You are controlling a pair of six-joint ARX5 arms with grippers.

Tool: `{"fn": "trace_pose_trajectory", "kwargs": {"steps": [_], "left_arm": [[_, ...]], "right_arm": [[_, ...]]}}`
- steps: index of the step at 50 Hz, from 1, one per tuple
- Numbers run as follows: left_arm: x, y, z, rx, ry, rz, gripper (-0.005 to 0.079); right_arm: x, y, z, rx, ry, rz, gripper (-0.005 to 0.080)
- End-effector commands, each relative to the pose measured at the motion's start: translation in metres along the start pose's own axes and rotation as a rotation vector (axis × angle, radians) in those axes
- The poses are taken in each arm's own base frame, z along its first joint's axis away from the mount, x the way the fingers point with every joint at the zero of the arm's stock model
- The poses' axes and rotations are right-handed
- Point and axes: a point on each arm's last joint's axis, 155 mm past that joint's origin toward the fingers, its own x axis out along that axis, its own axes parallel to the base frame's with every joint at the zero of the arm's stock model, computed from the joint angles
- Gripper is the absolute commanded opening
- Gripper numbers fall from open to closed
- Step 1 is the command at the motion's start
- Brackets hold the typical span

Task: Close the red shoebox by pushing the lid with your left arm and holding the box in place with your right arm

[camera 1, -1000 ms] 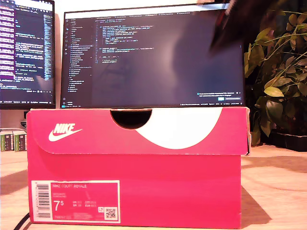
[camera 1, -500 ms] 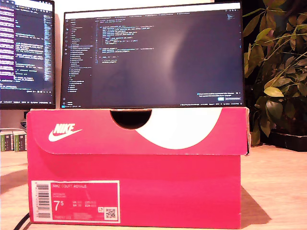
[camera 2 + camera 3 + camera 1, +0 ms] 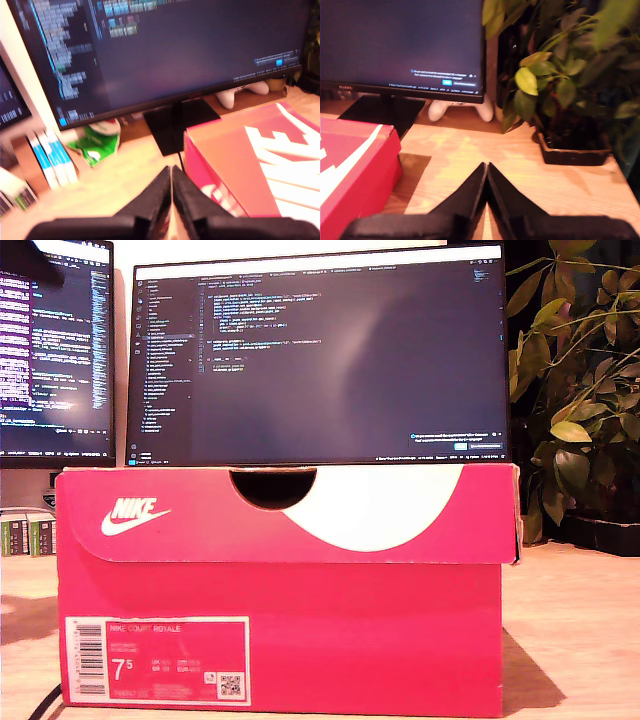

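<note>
Lid (image 3: pixel 290 510) already sits flat on the red shoebox (image 3: pixel 280 640) mid-desk (image 3: pixel 520 165). My first gripper (image 3: pixel 171 180) and my second gripper (image 3: pixel 486 175) are pinched empty; I'd retreat upward, no bumping.

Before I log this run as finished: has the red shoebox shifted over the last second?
No. The red shoebox sits exactly as before against the monitor behind it, lid down.

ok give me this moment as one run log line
red shoebox: lid down, on desk | my first gripper: shut, off the box | my second gripper: shut, off the box | contact: none
</note>
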Motion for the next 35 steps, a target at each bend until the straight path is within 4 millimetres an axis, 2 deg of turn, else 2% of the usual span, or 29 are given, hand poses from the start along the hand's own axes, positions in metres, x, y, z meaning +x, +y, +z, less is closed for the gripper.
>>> {"fn": "trace_pose_trajectory", "kwargs": {"steps": [1, 10, 11, 21, 27, 35], "left_arm": [[-0.001, 0.000, -0.009, -0.025, -0.010, 0.003, -0.0019], [-0.004, -0.003, -0.032, -0.025, -0.048, 0.005, -0.0019], [-0.004, -0.003, -0.034, -0.083, -0.052, 0.004, -0.0019], [-0.008, -0.007, -0.055, -0.111, -0.082, -0.004, -0.0019], [-0.013, -0.011, -0.056, -0.118, -0.113, -0.014, -0.0019], [-0.022, -0.018, -0.044, -0.087, -0.199, -0.028, -0.0019]], "right_arm": [[-0.002, -0.003, -0.011, -0.004, -0.002, -0.009, -0.0012], [-0.016, -0.003, -0.020, 0.012, -0.050, -0.013, -0.0012], [-0.018, -0.003, -0.020, 0.013, -0.059, -0.013, -0.0013], [-0.028, -0.008, -0.026, 0.084, -0.097, -0.034, -0.0013], [-0.029, -0.014, -0.035, 0.117, -0.104, -0.070, -0.0013], [-0.032, -0.016, -0.031, 0.093, -0.179, -0.079, -0.0013]]}}
